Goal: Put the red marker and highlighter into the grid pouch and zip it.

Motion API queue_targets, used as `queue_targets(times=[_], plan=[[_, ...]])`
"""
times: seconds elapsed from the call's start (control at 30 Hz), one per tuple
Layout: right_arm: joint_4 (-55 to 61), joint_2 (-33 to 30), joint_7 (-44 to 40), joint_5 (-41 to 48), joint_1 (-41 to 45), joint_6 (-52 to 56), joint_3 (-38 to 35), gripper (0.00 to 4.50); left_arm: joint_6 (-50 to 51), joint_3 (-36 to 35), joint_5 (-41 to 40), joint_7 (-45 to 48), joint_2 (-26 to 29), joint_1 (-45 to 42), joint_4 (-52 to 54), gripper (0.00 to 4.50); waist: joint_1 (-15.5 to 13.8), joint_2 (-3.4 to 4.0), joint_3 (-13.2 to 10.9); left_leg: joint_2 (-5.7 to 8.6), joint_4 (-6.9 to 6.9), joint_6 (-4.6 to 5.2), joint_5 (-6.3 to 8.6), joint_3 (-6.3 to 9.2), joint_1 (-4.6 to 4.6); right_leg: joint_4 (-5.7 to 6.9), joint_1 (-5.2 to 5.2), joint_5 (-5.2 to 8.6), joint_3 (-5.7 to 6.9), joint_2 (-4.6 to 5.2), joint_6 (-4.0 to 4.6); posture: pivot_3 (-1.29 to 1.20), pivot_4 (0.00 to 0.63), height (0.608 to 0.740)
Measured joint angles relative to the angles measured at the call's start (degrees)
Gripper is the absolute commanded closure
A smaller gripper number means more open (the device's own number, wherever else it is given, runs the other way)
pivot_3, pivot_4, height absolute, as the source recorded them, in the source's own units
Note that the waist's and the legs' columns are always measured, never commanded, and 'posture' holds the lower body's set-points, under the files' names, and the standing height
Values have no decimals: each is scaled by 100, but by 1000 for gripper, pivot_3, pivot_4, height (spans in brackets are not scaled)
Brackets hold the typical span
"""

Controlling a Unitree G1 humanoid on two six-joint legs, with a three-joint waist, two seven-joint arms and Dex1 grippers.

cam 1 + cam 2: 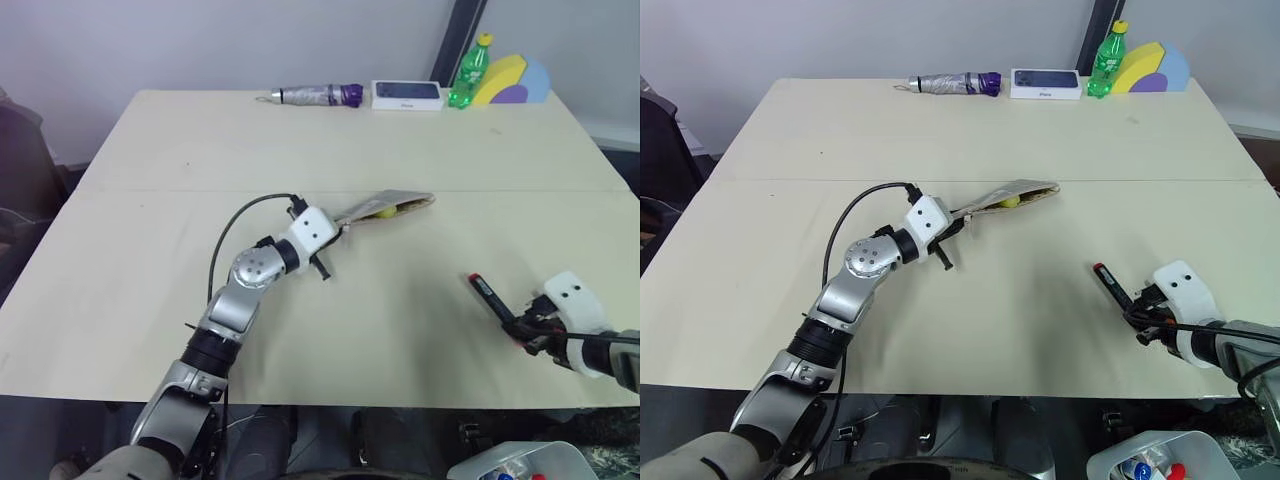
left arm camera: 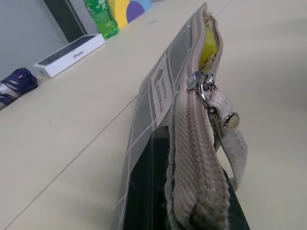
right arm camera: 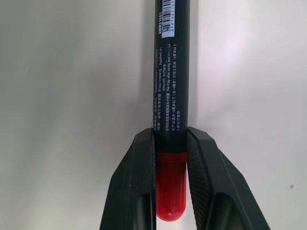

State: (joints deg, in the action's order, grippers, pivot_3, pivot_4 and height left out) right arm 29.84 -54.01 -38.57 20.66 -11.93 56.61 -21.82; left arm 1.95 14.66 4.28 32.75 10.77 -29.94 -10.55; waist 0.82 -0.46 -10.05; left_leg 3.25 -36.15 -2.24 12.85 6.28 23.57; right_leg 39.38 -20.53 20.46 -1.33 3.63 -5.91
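Centre of frame: my left gripper (image 1: pixel 342 224) is clenched on the pouch's (image 1: pixel 392 205) near end, holding it edge-up above the table (image 1: pixel 150 200), zip part open. I see the highlighter (image 2: pixel 207 45) inside the opening. Lower right: my right gripper (image 3: pixel 170 143) grasps the marker (image 1: pixel 486 293) at its red end, fingers (image 3: pixel 136 182) pressed against both sides; the marker is held above the table.

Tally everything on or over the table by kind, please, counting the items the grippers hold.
Pens: 2 - red marker, highlighter inside the pouch
Pouches: 1 - grid pouch
Umbrellas: 1 - folded umbrella
Boxes: 1 - phone box
Bottles: 1 - green bottle
Wedge-shaped objects: 1 - yellow-and-purple wedge
Total: 7
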Motion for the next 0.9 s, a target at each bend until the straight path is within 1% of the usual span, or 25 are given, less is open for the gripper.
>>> queue_targets(times=[0.03, 0.17, 0.27, 0.53, 0.73, 0.9], plan=[[7, -47, 5, -45, 193, -157, 96, 4161, -14, -3, -1, 0, 4, 6, 6, 4500, 6, 2, 1, 0, 2, 0, 0, -1, -5, 0, 2, 0, -1, 0, 0, 0, 150, 740], [45, -175, -4, -28, 1455, -459, 392, 4161, -41, 10, 0, -8, 3, 22, 29, 4500, -8, -1, -1, -3, 7, 0, 0, 3, -7, -6, 5, 1, 2, -3, 0, 0, 150, 740], [89, -263, -43, -28, 1900, -542, 701, 4161, -41, 6, 1, -30, 1, 32, 55, 4500, -50, -4, -2, -2, 7, 4, 3, 4, 2, -23, 8, 0, 7, 3, 0, 0, 150, 740], [37, -267, -96, -47, 2474, -557, 1417, 4161, -29, 19, 18, -62, 32, 80, 181, 4500, -23, -3, -2, 0, 5, 8, 5, 3, 3, -23, 6, 0, 5, 6, -1, 0, 150, 740], [-198, -262, -55, -181, 2652, -452, 1697, 4161, -28, 34, 21, -31, 75, 104, 319, 4500, -24, -3, -2, 0, 5, 8, 5, 3, 3, -24, 6, 0, 5, 6, -1, 0, 150, 740], [-286, -263, -49, -243, 2665, -449, 1765, 4161, -24, 59, 29, 45, 166, 169, 427, 4500, -21, -3, -2, 0, 6, 8, 5, 3, 3, -23, 5, 0, 5, 6, -1, 0, 150, 740]])
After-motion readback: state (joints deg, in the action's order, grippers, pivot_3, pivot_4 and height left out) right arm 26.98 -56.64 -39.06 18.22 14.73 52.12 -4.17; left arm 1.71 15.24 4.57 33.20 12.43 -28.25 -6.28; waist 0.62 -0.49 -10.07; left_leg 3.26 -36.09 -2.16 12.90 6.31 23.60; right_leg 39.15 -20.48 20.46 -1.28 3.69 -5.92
